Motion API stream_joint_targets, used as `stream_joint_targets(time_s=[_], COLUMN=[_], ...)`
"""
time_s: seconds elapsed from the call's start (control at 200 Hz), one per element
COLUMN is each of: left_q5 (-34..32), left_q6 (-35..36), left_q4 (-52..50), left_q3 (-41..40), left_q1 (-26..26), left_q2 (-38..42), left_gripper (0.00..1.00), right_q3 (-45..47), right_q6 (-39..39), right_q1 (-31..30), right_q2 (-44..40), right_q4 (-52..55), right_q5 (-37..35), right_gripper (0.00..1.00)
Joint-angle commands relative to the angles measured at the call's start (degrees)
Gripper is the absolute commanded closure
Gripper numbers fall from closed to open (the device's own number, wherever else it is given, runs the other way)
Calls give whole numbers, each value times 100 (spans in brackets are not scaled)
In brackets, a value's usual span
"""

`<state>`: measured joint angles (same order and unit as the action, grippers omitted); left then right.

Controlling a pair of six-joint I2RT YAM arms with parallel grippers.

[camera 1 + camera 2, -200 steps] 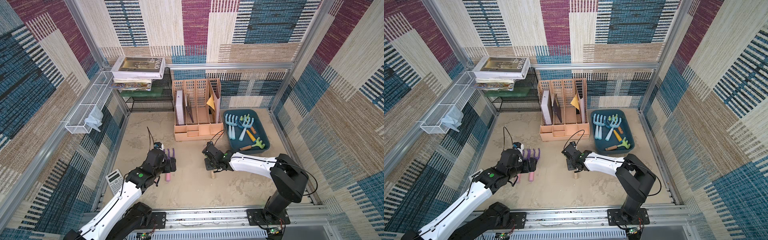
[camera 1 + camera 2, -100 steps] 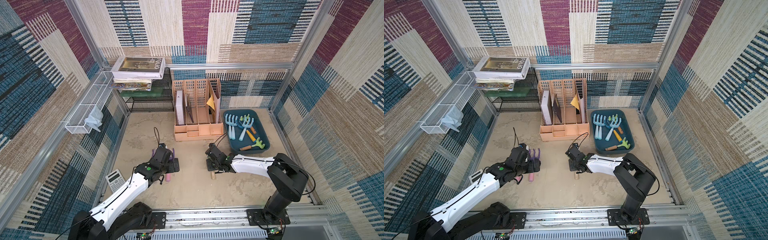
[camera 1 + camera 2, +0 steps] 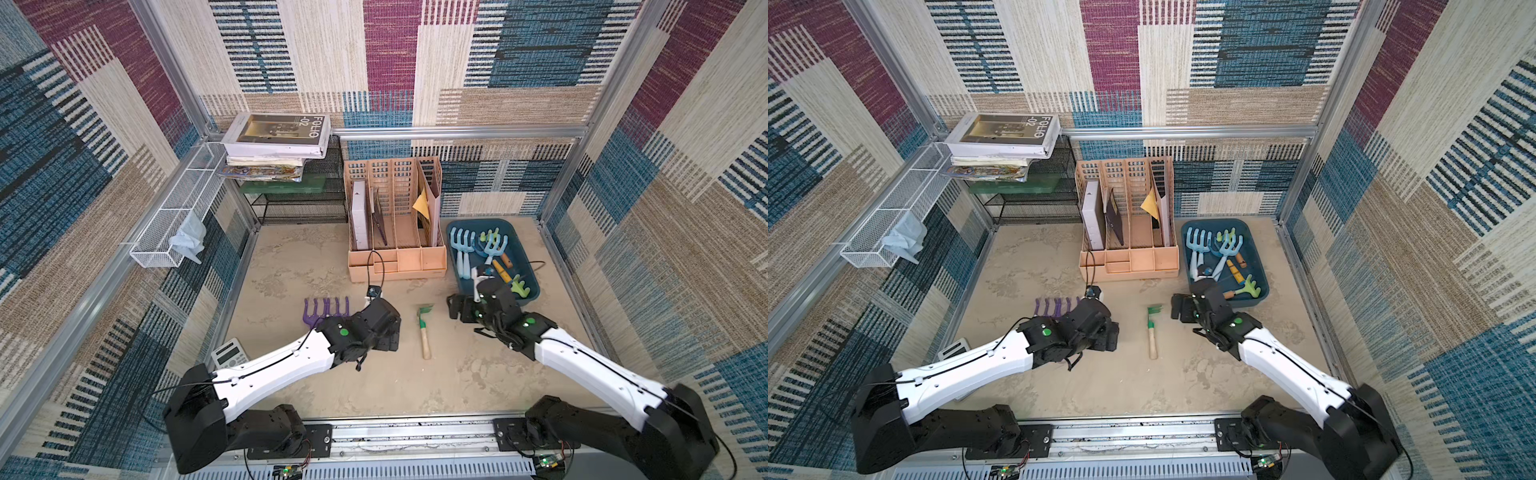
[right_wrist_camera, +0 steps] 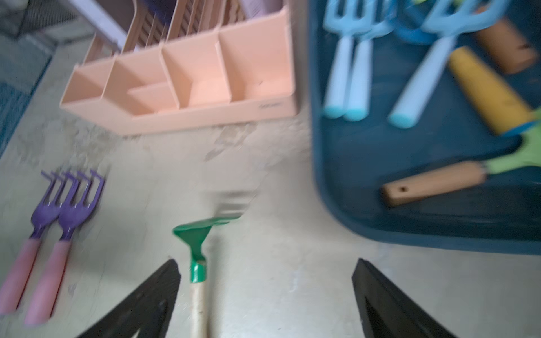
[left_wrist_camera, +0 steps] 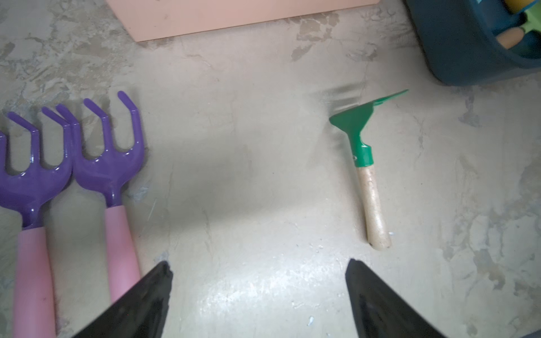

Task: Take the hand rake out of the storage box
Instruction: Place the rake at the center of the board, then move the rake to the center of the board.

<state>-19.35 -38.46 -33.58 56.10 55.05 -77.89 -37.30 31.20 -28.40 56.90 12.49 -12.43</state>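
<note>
Lying on the mottled beige worktop (image 3: 299, 266) between patchwork walls (image 3: 390, 62), the green hand rake (image 3: 424, 332) sits outside the storage box (image 3: 515, 249); wrist views show left gripper (image 5: 259, 263), right gripper (image 4: 266, 263) agape.

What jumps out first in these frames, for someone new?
A green hand rake with a pale wooden handle lies alone on the sandy table, between the open left gripper and the open right gripper. Two purple rakes with pink handles lie side by side near the left arm. The teal storage box at the right rear holds light-blue rakes and other tools.
</note>
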Motion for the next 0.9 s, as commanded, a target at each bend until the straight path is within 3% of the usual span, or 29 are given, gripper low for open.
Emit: stream_joint_targets(time_s=[0.0,0.125,0.361,0.511,0.556,0.641,0.786,0.891], left_q5=[-614,-859,-568,-494,-473,-491,-388,-279], left_q6=[-299,-444,-458,-442,-425,-379,-206,-55], left_q4=[-479,-958,-664,-382,-327,-241,38,174], left_q3=[650,1557,2238,2248,2240,2172,1996,1881], left_q1=[465,831,1025,999,982,932,852,803], left_q2=[-820,-1991,-3188,-3525,-3570,-3606,-3619,-3594], left_gripper=[5,5,9,14,21,44,59,75], right_q3=[434,864,613,701,728,779,867,881], right_q6=[-187,-290,-202,-211,-211,-194,-193,-193], right_q1=[548,844,899,890,889,883,888,893], right_q2=[-947,-1662,-942,-895,-924,-992,-1136,-1130], right_q4=[114,-106,115,-45,-67,-80,-140,-164], right_q5=[254,511,802,955,957,873,858,873], right_gripper=[4,4,4,4,4,4,4,4])
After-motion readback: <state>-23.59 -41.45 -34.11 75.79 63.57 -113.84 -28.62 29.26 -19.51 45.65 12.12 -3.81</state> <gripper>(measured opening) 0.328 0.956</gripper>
